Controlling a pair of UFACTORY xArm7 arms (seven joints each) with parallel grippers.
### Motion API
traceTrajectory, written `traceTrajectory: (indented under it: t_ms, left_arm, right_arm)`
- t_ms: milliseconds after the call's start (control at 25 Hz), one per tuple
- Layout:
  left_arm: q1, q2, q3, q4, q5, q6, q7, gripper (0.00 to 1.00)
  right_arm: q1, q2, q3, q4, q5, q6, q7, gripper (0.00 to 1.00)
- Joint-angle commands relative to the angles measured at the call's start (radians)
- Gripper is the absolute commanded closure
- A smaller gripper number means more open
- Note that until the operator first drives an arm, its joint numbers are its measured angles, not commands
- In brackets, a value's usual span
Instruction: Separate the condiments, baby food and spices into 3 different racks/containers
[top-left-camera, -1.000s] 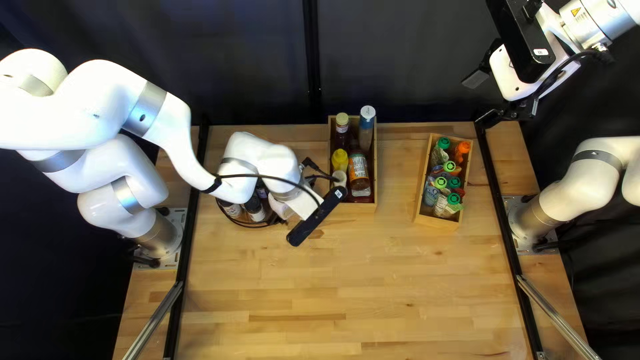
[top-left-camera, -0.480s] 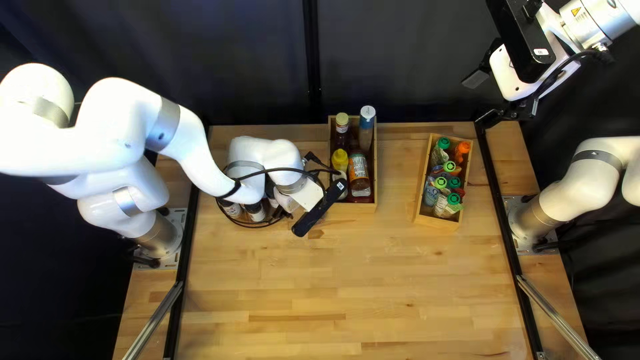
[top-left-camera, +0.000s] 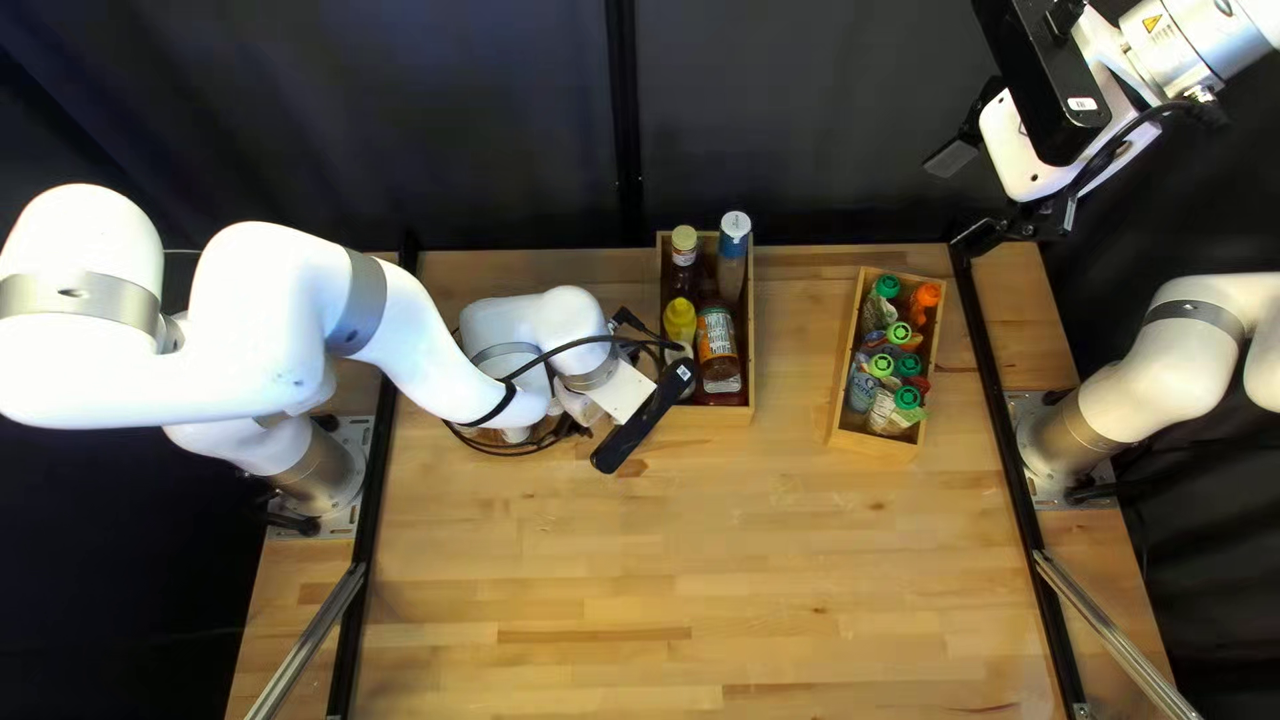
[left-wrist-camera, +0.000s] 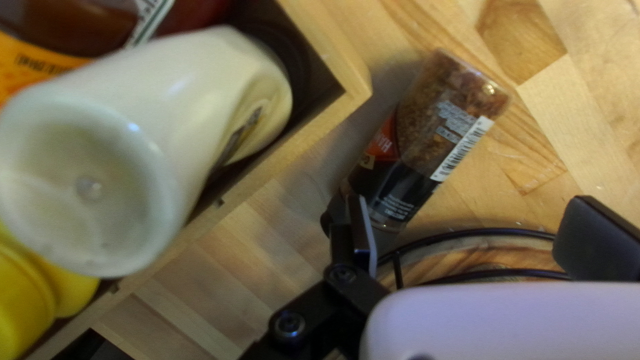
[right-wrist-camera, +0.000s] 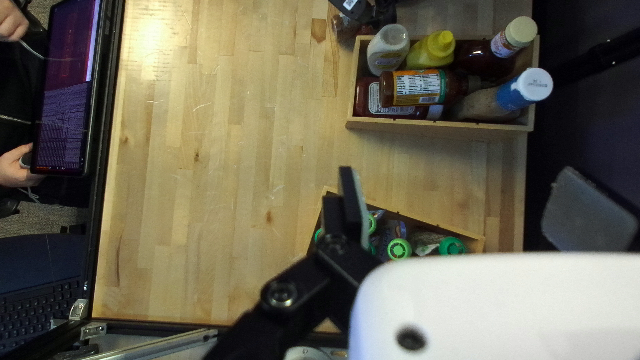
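Sinking toward the surface's near edge in the top left view, the left arm [top-left-camera: 254,314] has lowered its elbow over the last second, while its wrist has shifted only slightly beside the condiment crate [top-left-camera: 707,416]. The forearm now covers bottles that showed in the round wire rack [left-wrist-camera: 467,233]; both crates have stayed put.

The spice bottle [left-wrist-camera: 427,140] appears to lie on its side on the surface [left-wrist-camera: 293,207], between the crate and the rack, its cap end beside one finger of the left tool [left-wrist-camera: 470,220]. That tool is spread wide and grips nothing; whether the finger touches the bottle cannot be told. The right tool [right-wrist-camera: 460,200] is also open and empty, up above the crate of green-capped pouches [top-left-camera: 874,447].

The change looks like lining up for a grasp. With condiments and pouches already grouped, this bottle likely belongs in the wire rack; an off-centre close could roll it away.
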Motion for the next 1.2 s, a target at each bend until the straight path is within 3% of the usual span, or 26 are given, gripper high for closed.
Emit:
traceTrajectory:
  t_ms: [40,320,600,960,1040,1120,1200]
  left_arm:
    - [0.087,0.045,-0.093,0.013,-0.094,-0.024,0.065,0.00]
    - [0.111,0.060,-0.119,0.016,-0.125,-0.034,0.086,0.00]
    - [0.190,0.112,-0.202,0.039,-0.204,-0.033,0.151,0.00]
    - [0.212,0.125,-0.222,0.053,-0.223,-0.024,0.169,0.00]
    - [0.215,0.129,-0.227,0.054,-0.229,-0.029,0.170,0.12]
    - [0.215,0.130,-0.229,0.052,-0.232,-0.033,0.169,0.50]
    - [0.214,0.131,-0.230,0.050,-0.234,-0.038,0.169,0.60]
  right_arm:
    - [0.000,0.000,0.000,0.000,0.000,0.000,0.000,0.00]
    - [0.000,0.000,0.000,0.000,0.000,0.000,0.000,0.00]
    - [0.000,0.000,0.000,0.000,0.000,0.000,0.000,0.00]
    - [0.000,0.000,0.000,0.000,0.000,0.000,0.000,0.00]
    - [0.000,0.000,0.000,0.000,0.000,0.000,0.000,0.00]
    - [0.000,0.000,0.000,0.000,0.000,0.000,0.000,0.00]
    - [0.000,0.000,0.000,0.000,0.000,0.000,0.000,0.00]
